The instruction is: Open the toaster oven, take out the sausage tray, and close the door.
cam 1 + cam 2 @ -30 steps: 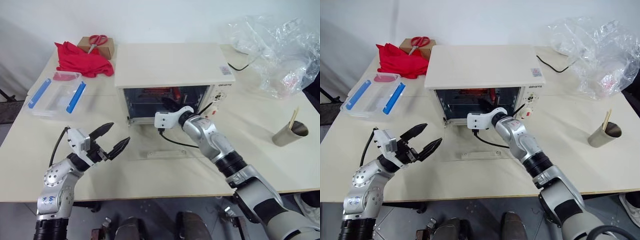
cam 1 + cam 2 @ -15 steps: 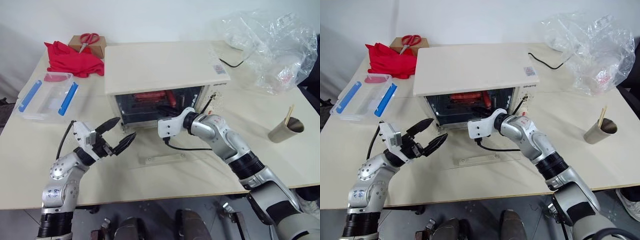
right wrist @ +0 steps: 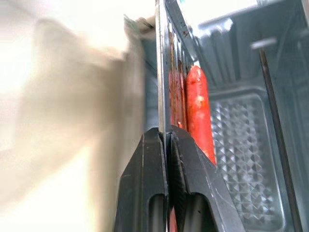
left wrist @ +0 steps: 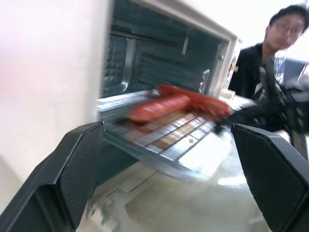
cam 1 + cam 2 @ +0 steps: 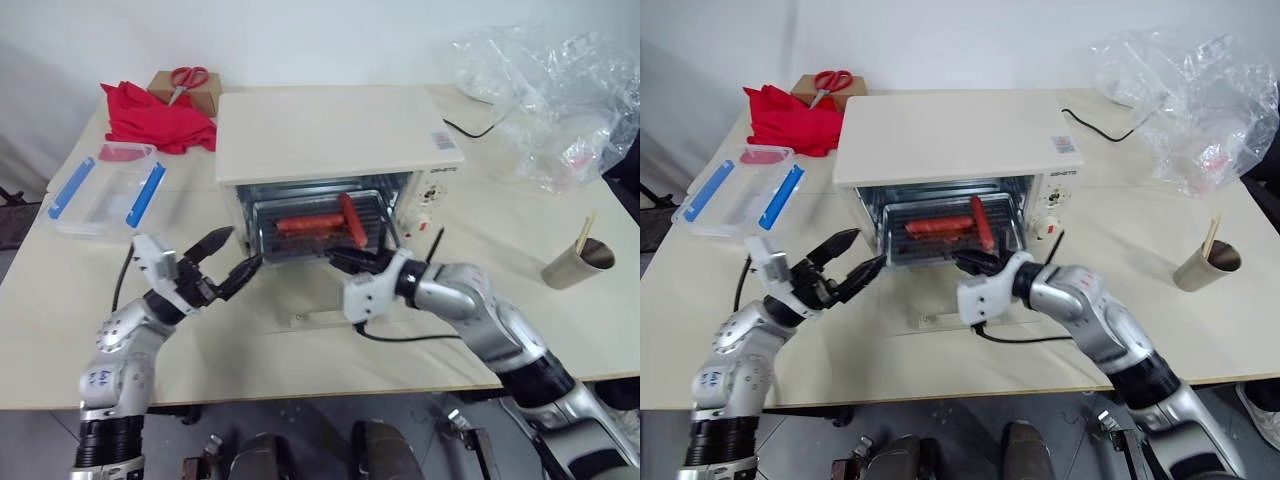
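Gripping the sausage tray, right claw

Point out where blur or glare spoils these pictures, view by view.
Left wrist view: the sausage tray and the person behind are smeared. Right wrist view: its left half is a pale blur, while the sausage reads clearly. Eye views: sharp, evenly lit.

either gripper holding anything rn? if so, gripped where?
The right gripper is shut on the sausage tray, pinching its front rim near the middle. The left gripper is open and holds nothing.
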